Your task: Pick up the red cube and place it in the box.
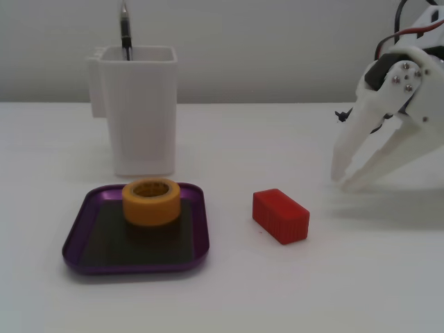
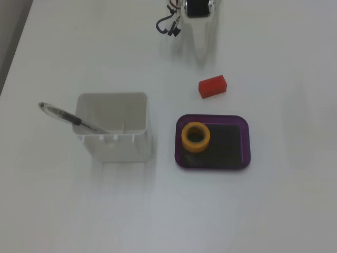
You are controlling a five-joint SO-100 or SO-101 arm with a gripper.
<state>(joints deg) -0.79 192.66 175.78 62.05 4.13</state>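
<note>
Arm cut off at frame edge. Tool (image 1: 340,182) slightly open, empty, near worktop (image 1: 229,291) edge, apart from red block (image 1: 280,216). Tape roll (image 1: 151,202) inside purple tray (image 1: 76,244).

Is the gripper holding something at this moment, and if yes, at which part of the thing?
Nothing is held. The gripper is open and empty, its fingers apart from the red cube, which lies on the table outside the box.

One fixed view sits low and close at worktop (image 1: 229,291) height; the other looks straight down from higher. Both share the box (image 1: 76,250) (image 2: 242,158).
</note>
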